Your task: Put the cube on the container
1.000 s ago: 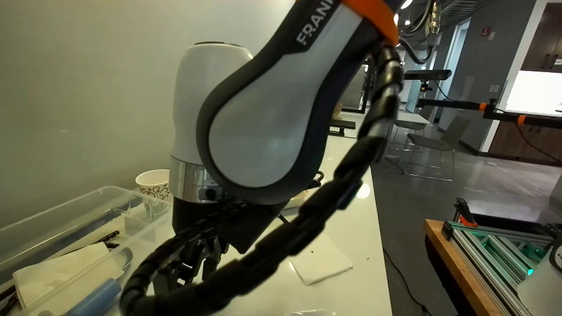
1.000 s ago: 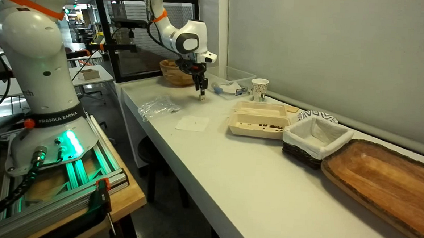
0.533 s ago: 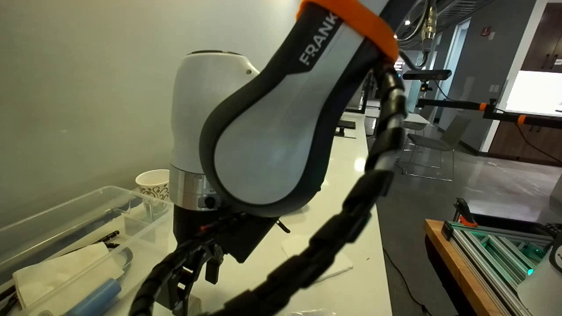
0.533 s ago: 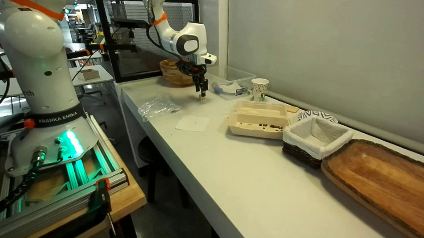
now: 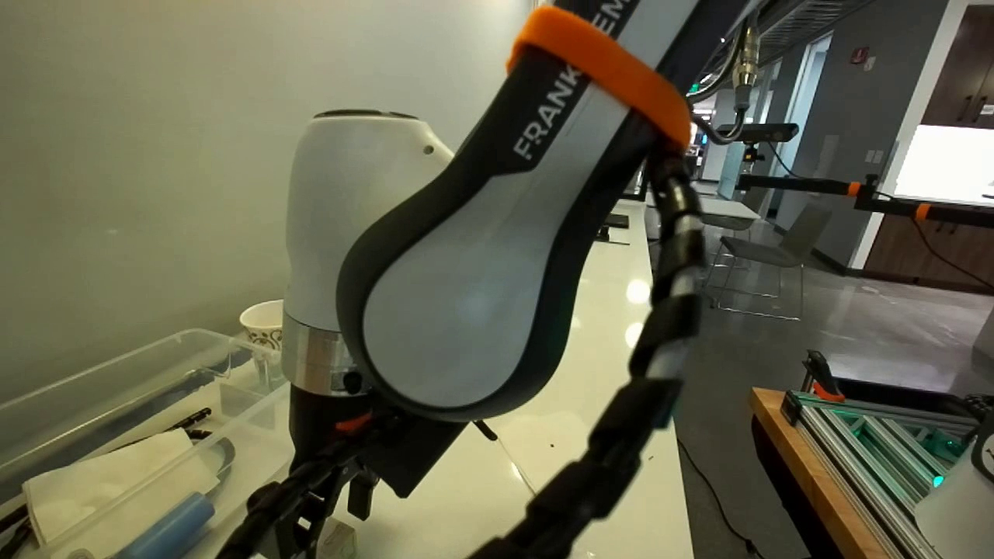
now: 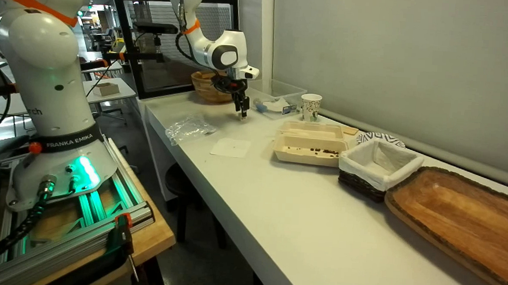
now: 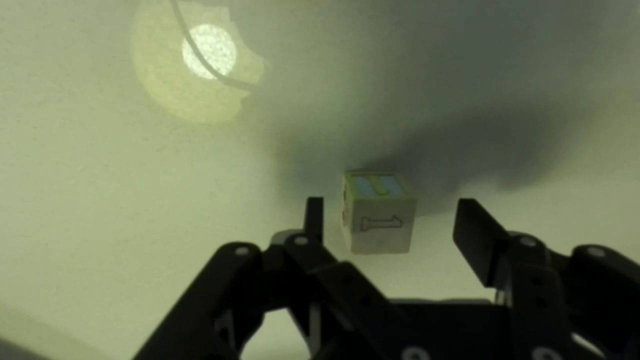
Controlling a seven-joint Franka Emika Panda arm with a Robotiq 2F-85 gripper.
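Observation:
The cube [image 7: 382, 225] is small and pale tan, with a printed arrow-like mark and a green-blue letter face. It rests on the white table and shows in the wrist view between my fingers, nearer the left one, touching neither. My gripper [image 7: 390, 217] is open around or just above it; the exact height is hard to tell. In both exterior views the cube [image 5: 339, 539] [image 6: 242, 118] is partly hidden at the fingertips of the gripper [image 6: 241, 109]. A beige open container [image 6: 309, 159] holds dark bits, and a clear plastic bin [image 6: 298, 94] stands behind the gripper.
A paper cup [image 6: 311, 107] stands beside the clear bin. Crumpled clear plastic [image 6: 189, 129] and a white napkin [image 6: 230, 148] lie near the table's front edge. A wooden bowl [image 6: 211, 90] stands behind the arm. A lined basket [image 6: 379, 162] and a wooden tray [image 6: 463, 214] stand farther along.
The arm has moved down, bringing the gripper's fingers lower toward the cube. The cube, mostly hidden at first in an exterior view, now shows beside the fingers. The fingers stay open.

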